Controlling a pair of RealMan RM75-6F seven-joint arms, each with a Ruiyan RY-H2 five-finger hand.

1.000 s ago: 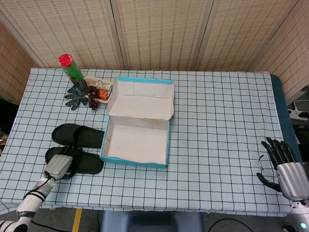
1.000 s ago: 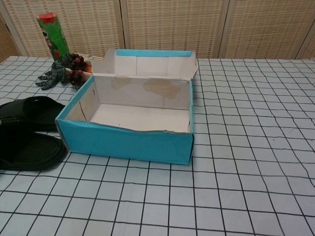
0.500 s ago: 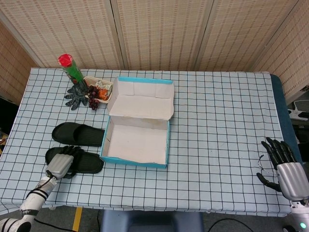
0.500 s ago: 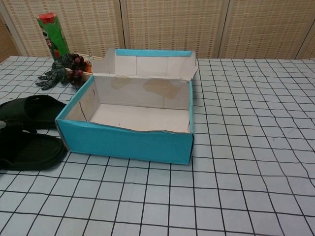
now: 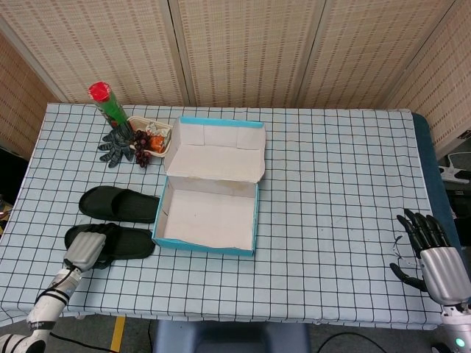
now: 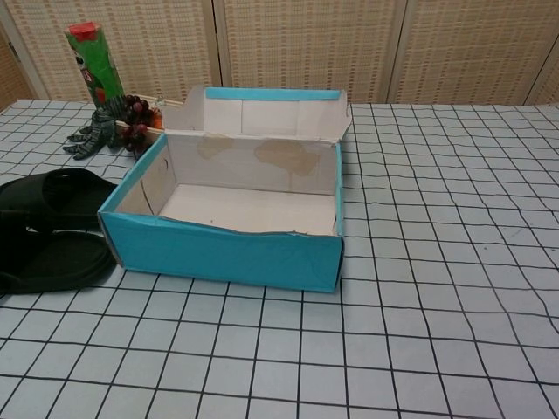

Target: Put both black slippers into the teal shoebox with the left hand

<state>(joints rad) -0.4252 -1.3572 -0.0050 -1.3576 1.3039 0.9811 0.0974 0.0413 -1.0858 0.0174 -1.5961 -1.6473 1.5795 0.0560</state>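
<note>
Two black slippers lie left of the teal shoebox (image 5: 204, 246), which is open and holds nothing. The far slipper (image 5: 119, 204) lies flat on the checked cloth. My left hand (image 5: 85, 250) grips the toe end of the near slipper (image 5: 121, 241), fingers over its strap. In the chest view the near slipper (image 6: 48, 262) sits at the left edge, in front of the far slipper (image 6: 65, 190) and beside the shoebox (image 6: 218, 253); the hand itself is hidden there. My right hand (image 5: 430, 254) hangs at the table's right front corner, fingers spread, holding nothing.
The shoebox lid (image 5: 215, 151) stands folded back behind the box. At the back left are a green can with a red top (image 5: 107, 103), a dark glove (image 5: 115, 143) and a small tray of fruit (image 5: 152, 135). The checked table (image 5: 338, 184) stretches right of the box.
My left hand has drawn the near slipper slightly left and away from the table's front edge; in the chest view it sits higher. The right hand and far slipper have not moved.
</note>
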